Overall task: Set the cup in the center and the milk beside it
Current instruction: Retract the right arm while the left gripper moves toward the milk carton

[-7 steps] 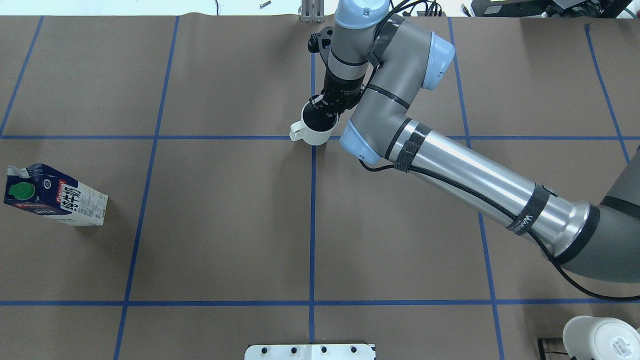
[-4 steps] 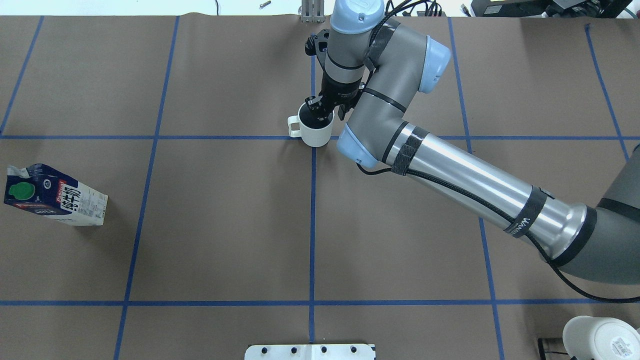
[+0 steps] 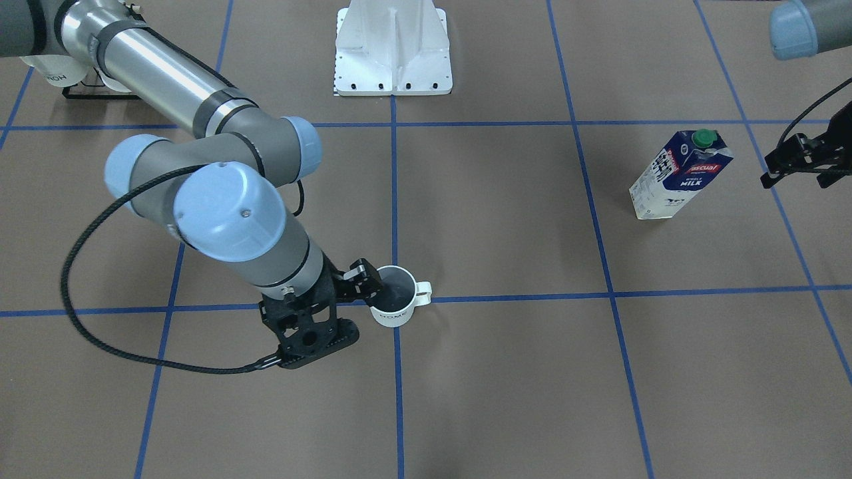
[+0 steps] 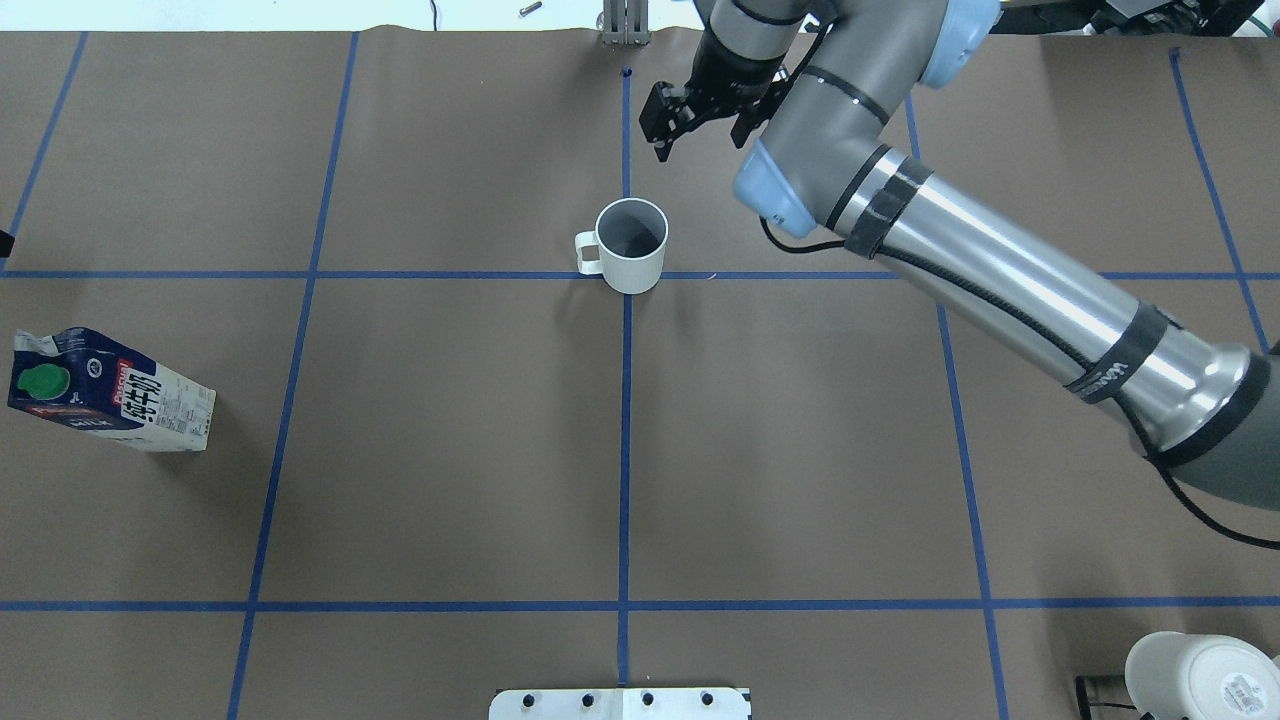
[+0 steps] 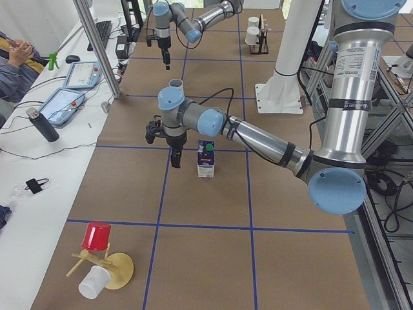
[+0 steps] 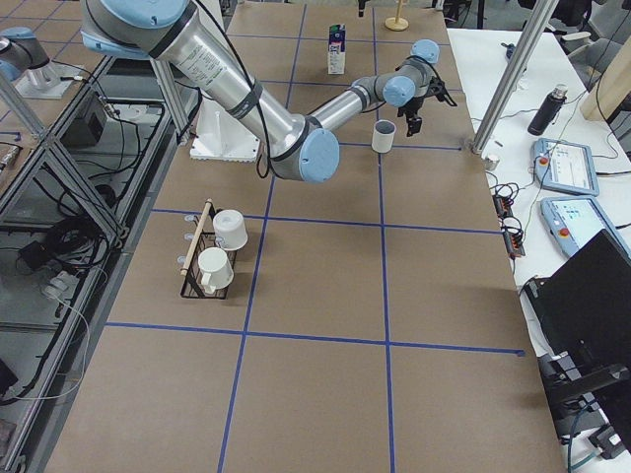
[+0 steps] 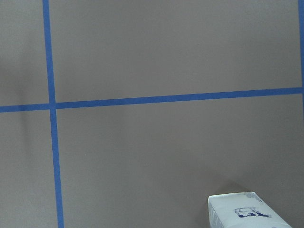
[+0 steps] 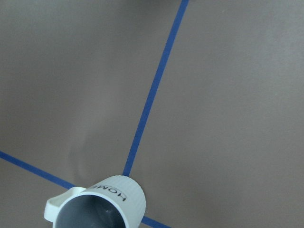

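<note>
The cup [image 4: 632, 250], a white mug with a dark grey inside, stands upright on the crossing of two blue tape lines, handle toward the robot's left. It also shows in the front view [image 3: 394, 303] and the right wrist view [image 8: 102, 206]. My right gripper [image 4: 702, 145] is open and empty, raised above and beyond the cup, apart from it. The milk [image 4: 110, 395], a navy and white carton with a green cap, stands far left. In the front view my left gripper [image 3: 797, 178] hangs open beside the milk [image 3: 679, 176], not touching it. The carton's corner shows in the left wrist view [image 7: 247, 211].
A black wire rack with two white mugs [image 6: 212, 251] stands near the robot's right side. The white base plate [image 3: 393, 53] sits at the robot's edge. A wooden stand with a red cup [image 5: 97, 258] is at the left end.
The right gripper set the cup down on the line crossing, opened, and rose away toward the far side. The milk has not moved.
</note>
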